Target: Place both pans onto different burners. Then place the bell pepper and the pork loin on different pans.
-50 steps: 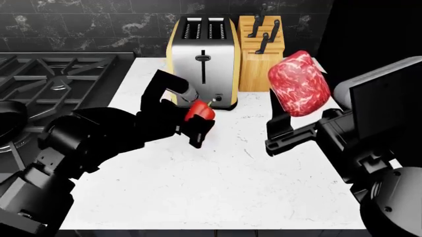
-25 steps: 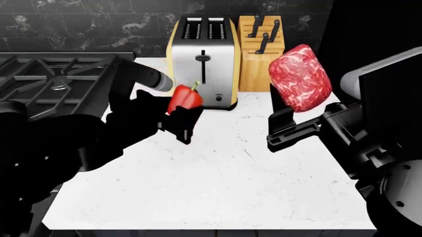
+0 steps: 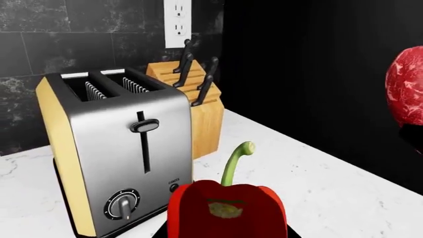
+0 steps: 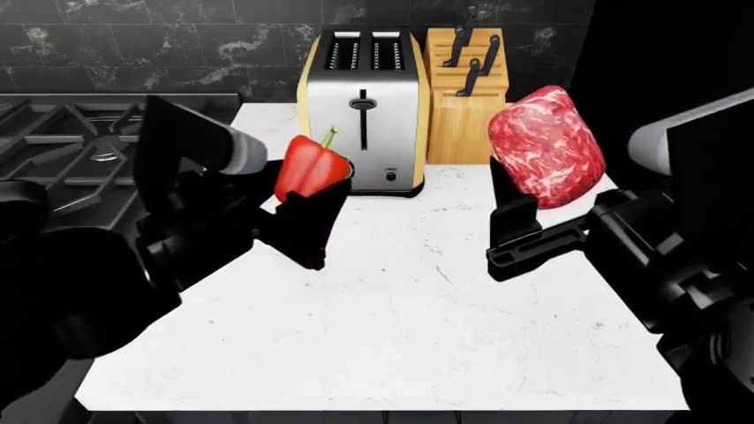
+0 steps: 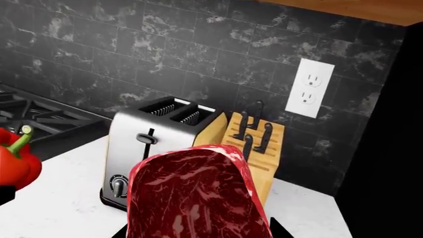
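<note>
The stove (image 4: 83,150) is lying at about nine to ten o'clock in the head view, its grates reaching off the left edge, and neither pan is showing clearly, only a dark curved shape at the left edge that I cannot identify.

The right gripper (image 4: 536,216) is carrying the pork loin (image 4: 546,146) at three o'clock above the white counter (image 4: 389,327), fingers pinching its lower end, long axis tilting from eleven to five o'clock.

The left gripper (image 4: 309,208) is holding the bell pepper (image 4: 311,168) at ten o'clock, fingers clamping its base, stem pointing toward one o'clock.

Judging by position, the left arm is nearer the burners, so the pepper should be travelling toward nine o'clock first.
</note>
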Robot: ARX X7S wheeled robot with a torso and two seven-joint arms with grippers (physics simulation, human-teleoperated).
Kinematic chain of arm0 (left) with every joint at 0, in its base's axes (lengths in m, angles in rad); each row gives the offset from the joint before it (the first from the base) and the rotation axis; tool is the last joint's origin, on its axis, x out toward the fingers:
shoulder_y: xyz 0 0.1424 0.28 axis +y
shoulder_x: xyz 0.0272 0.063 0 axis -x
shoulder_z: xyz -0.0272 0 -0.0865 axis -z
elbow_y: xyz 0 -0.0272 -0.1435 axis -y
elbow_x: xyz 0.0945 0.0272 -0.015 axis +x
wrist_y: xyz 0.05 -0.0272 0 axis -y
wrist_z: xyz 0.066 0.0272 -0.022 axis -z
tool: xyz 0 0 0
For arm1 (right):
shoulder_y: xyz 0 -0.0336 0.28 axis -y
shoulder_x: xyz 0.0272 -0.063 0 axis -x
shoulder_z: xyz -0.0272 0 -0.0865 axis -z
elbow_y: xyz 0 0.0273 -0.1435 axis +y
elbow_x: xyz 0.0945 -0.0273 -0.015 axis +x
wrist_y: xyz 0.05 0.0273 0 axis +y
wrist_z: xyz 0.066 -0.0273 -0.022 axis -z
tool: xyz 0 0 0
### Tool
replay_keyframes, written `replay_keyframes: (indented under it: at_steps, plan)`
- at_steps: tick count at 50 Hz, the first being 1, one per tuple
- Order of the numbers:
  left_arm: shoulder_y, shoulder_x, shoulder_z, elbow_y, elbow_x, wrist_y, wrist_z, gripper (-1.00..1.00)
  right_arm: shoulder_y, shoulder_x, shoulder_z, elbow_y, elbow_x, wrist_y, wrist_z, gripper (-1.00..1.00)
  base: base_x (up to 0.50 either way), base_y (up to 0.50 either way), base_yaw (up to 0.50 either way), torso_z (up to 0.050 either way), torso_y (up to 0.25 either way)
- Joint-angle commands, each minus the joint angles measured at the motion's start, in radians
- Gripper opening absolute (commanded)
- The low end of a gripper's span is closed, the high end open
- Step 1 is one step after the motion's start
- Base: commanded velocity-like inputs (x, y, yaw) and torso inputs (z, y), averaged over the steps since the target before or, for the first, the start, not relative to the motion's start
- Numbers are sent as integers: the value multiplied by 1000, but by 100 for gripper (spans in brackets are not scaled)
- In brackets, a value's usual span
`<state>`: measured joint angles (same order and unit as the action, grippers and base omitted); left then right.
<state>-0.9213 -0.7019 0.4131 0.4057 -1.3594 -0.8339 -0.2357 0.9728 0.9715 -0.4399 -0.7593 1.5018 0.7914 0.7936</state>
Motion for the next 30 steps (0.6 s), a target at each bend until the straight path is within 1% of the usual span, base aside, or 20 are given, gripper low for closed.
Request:
replay_keyframes:
  at_steps: [1, 5, 8, 30]
  plan:
    - [8, -13, -24, 34, -29, 12, -25, -100, 20, 9, 48, -15, 0, -2, 3, -100, 0, 0, 0, 0, 0]
    - [9, -14, -24, 33, -30, 13, -26, -100, 14, 8, 53, -17, 5, -12, -1, -100, 0, 0, 0, 3, 0]
    - [9, -14, -26, 33, -32, 15, -28, -100, 20, 8, 45, -20, 4, -1, -7, -100, 0, 293, 0, 0, 4]
    - [12, -9, -18, 23, -28, 19, -20, -100, 18, 12, 39, -22, -11, 5, -12, -100, 1, 495, 0, 0, 1]
